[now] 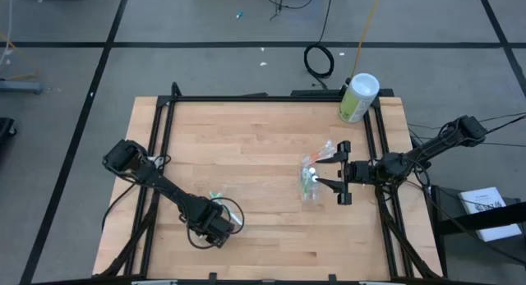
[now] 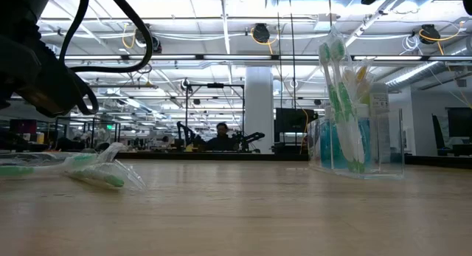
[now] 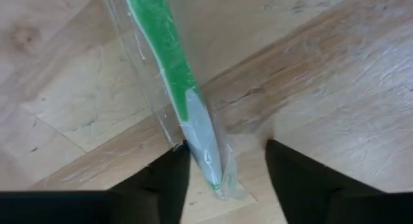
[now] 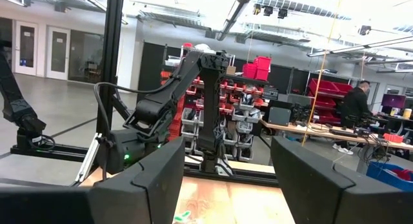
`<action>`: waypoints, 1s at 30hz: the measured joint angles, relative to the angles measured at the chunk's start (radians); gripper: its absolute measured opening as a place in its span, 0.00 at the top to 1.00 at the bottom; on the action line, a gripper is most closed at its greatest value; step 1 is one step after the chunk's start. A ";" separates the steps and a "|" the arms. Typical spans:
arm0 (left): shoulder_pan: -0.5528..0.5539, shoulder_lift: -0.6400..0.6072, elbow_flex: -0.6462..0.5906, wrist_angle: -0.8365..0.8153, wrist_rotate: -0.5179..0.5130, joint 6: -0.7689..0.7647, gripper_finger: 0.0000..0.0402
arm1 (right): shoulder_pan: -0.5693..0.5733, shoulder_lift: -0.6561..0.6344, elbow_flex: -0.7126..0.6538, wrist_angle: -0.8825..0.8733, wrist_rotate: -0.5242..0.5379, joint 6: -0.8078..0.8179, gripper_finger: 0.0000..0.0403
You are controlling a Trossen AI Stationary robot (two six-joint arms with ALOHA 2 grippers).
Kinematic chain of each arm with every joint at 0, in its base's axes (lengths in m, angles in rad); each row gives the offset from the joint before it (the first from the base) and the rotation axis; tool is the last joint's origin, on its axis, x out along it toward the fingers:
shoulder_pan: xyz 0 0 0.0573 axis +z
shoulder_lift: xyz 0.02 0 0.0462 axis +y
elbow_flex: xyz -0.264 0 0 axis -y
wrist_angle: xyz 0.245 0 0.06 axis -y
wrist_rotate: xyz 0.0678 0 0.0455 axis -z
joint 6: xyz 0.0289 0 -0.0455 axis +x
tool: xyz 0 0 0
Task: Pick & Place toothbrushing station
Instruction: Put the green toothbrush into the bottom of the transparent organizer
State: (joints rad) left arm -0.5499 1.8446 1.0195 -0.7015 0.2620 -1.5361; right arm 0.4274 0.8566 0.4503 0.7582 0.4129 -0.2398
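Note:
A green-and-white toothbrush in a clear wrapper lies flat on the wooden table at the near left. My left gripper points down over the brush's white end, one finger on each side, open. The clear cup stands upright at mid right with several toothbrushes sticking up out of it. My right gripper hangs open in the air just right of the cup, with nothing between its fingers. My left gripper comes from above, its fingers lying across the toothbrush's white end. One fingertip stands right at the wrapper's edge, the other well apart; I cannot tell whether it touches. The toothbrush lies flat on the table.
A pale-green canister with a white lid stands at the far right corner. A black frame rail runs round the tabletop. Bare wood lies between the two arms. A person sits in the room far behind the table.

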 joint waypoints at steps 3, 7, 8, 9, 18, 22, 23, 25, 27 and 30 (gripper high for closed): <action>0.001 0.000 0.000 -0.012 -0.002 0.001 0.61 | 0.000 0.000 0.000 0.000 0.000 0.000 0.45; 0.007 -0.001 0.000 -0.028 -0.001 0.031 0.75 | 0.000 0.000 0.000 0.000 0.000 0.000 0.45; 0.008 -0.007 -0.001 -0.030 -0.001 0.037 0.78 | 0.000 0.000 0.000 0.000 0.000 0.000 0.45; 0.009 -0.010 -0.002 -0.031 -0.002 0.043 0.81 | 0.000 0.000 0.000 0.000 0.000 0.000 0.45; 0.032 -0.125 -0.008 -0.113 -0.216 0.032 0.97 | 0.000 0.000 0.000 -0.004 0.001 0.000 0.45; 0.037 -0.211 -0.007 -0.147 -0.324 0.019 0.96 | 0.000 0.000 0.000 -0.004 0.002 -0.001 0.45; 0.037 -0.232 -0.006 -0.147 -0.360 0.028 0.96 | 0.000 0.000 0.000 -0.004 0.002 -0.002 0.45; 0.037 -0.272 -0.006 -0.129 -0.458 0.063 0.98 | 0.000 0.000 0.000 -0.005 0.002 -0.005 0.45; 0.039 -0.307 -0.005 -0.079 -0.563 0.147 0.98 | 0.000 0.000 0.000 -0.005 0.002 -0.005 0.45; 0.046 -0.351 -0.004 0.019 -0.675 0.328 0.95 | 0.000 0.000 0.000 -0.006 0.003 -0.006 0.45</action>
State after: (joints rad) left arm -0.5034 1.4932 1.0153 -0.6829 -0.4130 -1.2080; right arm 0.4274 0.8562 0.4507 0.7523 0.4158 -0.2458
